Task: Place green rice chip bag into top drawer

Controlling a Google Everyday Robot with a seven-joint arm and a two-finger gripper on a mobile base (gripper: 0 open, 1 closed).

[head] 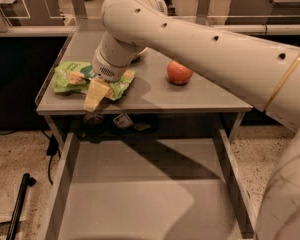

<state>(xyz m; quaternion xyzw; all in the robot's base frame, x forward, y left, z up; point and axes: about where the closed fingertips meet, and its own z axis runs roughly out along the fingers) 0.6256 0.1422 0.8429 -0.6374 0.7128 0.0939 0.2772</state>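
Observation:
The green rice chip bag [70,77] lies flat on the grey tabletop near its front left corner. My gripper [96,96] hangs from the big white arm and sits at the right part of the bag, low over the table's front edge and covering the bag's middle. I cannot tell whether it has hold of the bag. The top drawer [61,183] is pulled out below the table. Its flat grey bottom is bare.
A red apple [179,72] sits on the tabletop [210,96] to the right of the bag. My white arm [205,44] crosses the right side of the view. A black pole [19,204] lies on the floor at the left.

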